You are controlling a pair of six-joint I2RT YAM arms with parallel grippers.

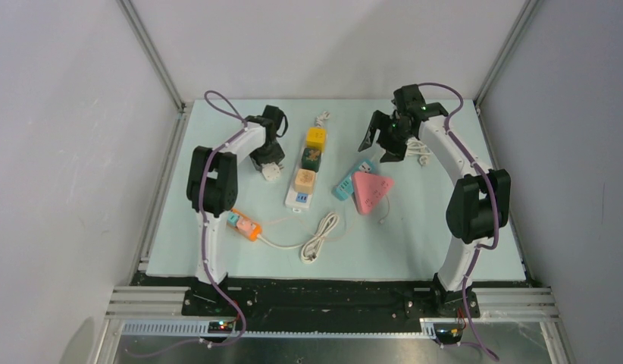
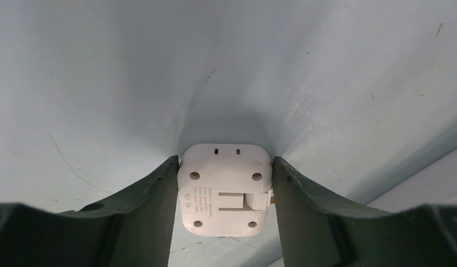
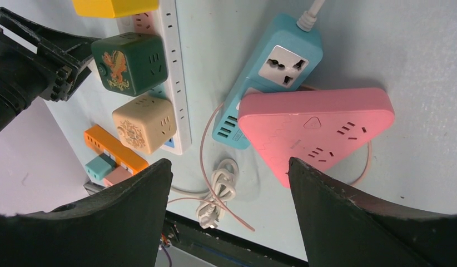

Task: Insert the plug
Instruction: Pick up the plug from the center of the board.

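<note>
The plug [image 2: 225, 189] is a white, rounded square adapter lying on the pale blue mat, at the left arm's tip in the top view [image 1: 272, 172]. My left gripper [image 2: 225, 162] straddles it, and both dark fingers [image 2: 154, 194] press against its sides. The white power strip [image 1: 299, 199] lies just right of it, carrying yellow, green and beige cube adapters. My right gripper [image 1: 384, 140] hovers open above the back right of the mat. Its fingers [image 3: 132, 211] hold nothing, and it looks down on the strips.
A blue power strip [image 1: 346, 182] lies partly under a pink triangular one [image 1: 371, 191] at mid-mat. An orange strip [image 1: 245, 226] with a coiled white cable [image 1: 320, 239] sits near the front. White walls and aluminium frame posts enclose the mat.
</note>
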